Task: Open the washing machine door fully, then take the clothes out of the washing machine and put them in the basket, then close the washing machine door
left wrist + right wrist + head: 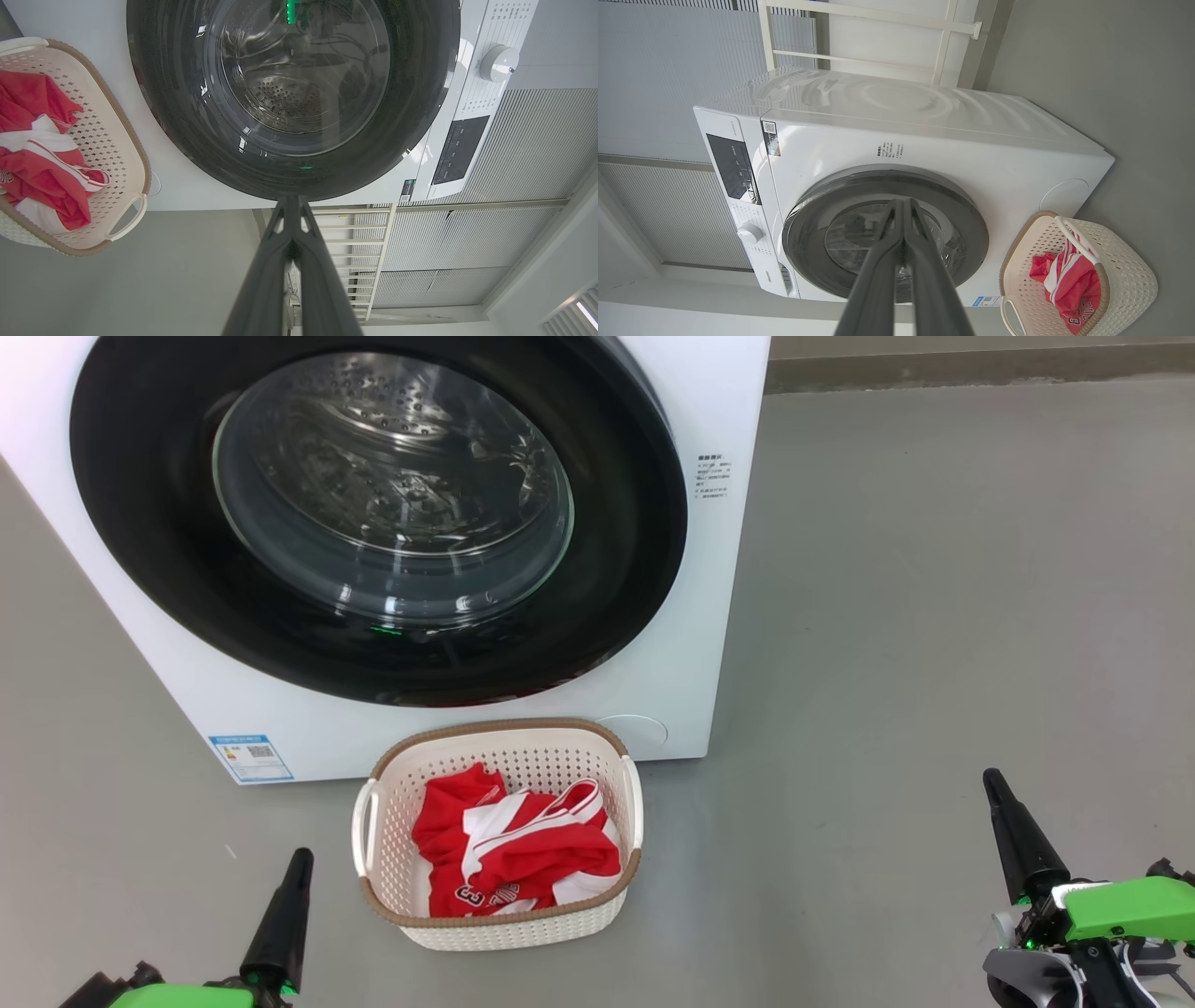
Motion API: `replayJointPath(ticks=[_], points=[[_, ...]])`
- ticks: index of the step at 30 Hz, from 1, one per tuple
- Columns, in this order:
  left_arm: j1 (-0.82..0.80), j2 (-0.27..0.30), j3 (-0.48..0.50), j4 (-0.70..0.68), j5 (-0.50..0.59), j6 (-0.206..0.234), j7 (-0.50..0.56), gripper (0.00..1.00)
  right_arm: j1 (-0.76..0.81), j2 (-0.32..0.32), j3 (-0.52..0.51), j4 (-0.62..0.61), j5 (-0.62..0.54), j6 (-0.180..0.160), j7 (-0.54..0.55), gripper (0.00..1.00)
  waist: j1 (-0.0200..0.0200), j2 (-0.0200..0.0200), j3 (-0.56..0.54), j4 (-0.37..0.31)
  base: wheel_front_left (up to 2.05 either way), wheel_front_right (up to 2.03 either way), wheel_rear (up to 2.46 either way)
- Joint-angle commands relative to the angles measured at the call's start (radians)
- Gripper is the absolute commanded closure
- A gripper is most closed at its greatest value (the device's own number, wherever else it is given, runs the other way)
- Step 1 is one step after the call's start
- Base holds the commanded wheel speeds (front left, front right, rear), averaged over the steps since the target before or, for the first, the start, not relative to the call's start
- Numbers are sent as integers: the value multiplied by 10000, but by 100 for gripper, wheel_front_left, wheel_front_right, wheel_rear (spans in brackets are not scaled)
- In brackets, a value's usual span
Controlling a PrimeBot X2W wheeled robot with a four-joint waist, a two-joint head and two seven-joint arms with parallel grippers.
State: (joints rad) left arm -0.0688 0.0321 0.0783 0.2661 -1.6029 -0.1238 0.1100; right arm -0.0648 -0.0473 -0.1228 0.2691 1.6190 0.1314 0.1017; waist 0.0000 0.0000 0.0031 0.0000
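Observation:
The white washing machine stands ahead with its round black door closed flat against the front; the steel drum shows through the glass. On the floor before it sits the cream basket, holding the red clothes with white trim. My left gripper is shut with nothing in it at the lower left, apart from the basket. Over at the lower right, my right gripper is also shut and holds nothing. The left wrist view has the door, the basket and the clothes. The right wrist view takes in the machine and the basket.
Grey floor lies open to the right of the machine. A low wall base runs along the back. Behind the machine are a white rail frame and ribbed wall panels.

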Motion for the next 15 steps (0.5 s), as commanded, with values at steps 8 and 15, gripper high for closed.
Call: replayJointPath(ticks=[8, 15], points=[[-392, 181, 352, -209, -59, -69, 31, 100, -427, -69, 137, -246, -66, -7, 77, 100, 0, 0, 0, 0, 0, 0, 0], [-392, 181, 352, -209, -59, -69, 31, 100, -428, -65, 131, -246, -71, -7, 82, 100, 0, 0, 0, 0, 0, 0, 0]])
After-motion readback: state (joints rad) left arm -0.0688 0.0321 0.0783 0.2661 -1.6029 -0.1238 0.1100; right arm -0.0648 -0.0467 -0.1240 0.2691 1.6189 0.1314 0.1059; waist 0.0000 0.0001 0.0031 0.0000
